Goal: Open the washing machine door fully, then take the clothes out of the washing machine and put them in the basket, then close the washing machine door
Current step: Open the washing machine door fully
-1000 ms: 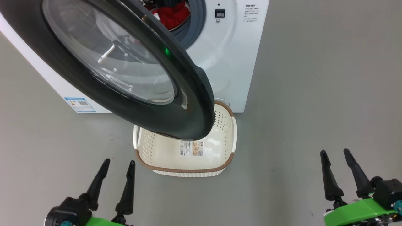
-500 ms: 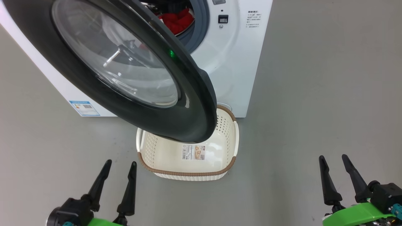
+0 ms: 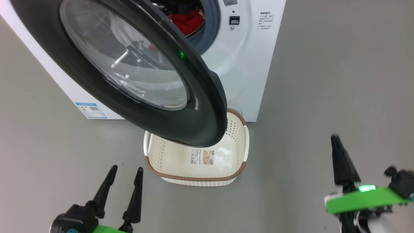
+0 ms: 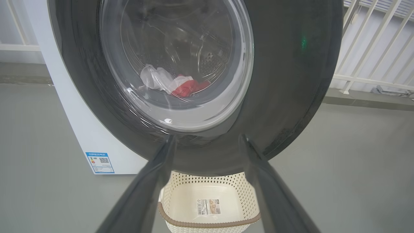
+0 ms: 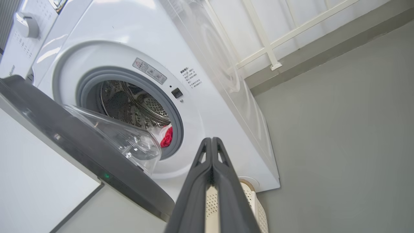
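**Right gripper point(image 3: 336, 144) pinched shut on nothing, left gripper point(image 3: 126, 171) spread wide**

Both hover above the floor point(image 3: 323, 81), touching nothing. Ahead stands the washing machine point(image 3: 239, 74), the washing machine door point(image 3: 203, 106) swung partly out over the basket point(image 3: 194, 178), which sits on the floor at the machine's foot. The clothes point(image 3: 187, 21), red and white, lie inside the drum point(image 5: 136, 103).

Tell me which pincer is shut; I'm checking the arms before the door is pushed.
The right pincer: its two dark fingers are pressed together, holding nothing. The left pincer has its fingers spread apart.
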Robot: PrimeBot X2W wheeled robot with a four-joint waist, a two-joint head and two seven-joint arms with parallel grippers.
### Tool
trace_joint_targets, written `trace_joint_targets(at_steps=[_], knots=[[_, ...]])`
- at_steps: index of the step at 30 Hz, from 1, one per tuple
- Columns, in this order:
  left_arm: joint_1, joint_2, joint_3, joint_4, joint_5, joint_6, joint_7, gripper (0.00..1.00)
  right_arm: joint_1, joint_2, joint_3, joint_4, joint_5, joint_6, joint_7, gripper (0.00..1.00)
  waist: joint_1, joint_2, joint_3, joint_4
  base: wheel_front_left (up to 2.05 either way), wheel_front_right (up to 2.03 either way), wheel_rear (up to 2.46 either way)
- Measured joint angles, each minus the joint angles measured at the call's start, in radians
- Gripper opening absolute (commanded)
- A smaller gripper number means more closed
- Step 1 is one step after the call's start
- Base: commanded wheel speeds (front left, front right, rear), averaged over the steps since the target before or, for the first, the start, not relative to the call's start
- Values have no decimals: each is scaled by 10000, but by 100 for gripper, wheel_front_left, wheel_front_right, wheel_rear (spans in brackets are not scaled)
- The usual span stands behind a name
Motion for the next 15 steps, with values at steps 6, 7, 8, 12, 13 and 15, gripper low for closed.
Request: trace_joint_targets(at_steps=[6,7,8,12,13,15], knots=[[-3,-6,-65,0,-2,0,0,100,-1521,-357,690,-518,3547,-2,-2,0,0,0,131,144,0,0,0],[-6,-10,-79,2,-2,0,0,100,-1765,-500,828,-600,4027,-2,-2,0,0,0,157,173,0,0,0],[-8,-12,-100,2,-6,0,0,100,-2028,-637,953,-685,4567,-2,-2,0,0,0,187,205,0,0,0],[-23,-42,-182,8,-15,0,0,100,-3115,-1269,1689,-930,6449,-2,2,0,0,0,306,351,0,0,0],[-31,-46,-205,12,-17,0,0,100,-3389,-1436,1883,-953,6824,-2,105,0,0,0,339,389,0,0,0],[-77,-52,-236,17,-29,0,0,100,-3939,-1735,2222,-953,7557,-2,656,0,0,0,405,471,0,0,0]])
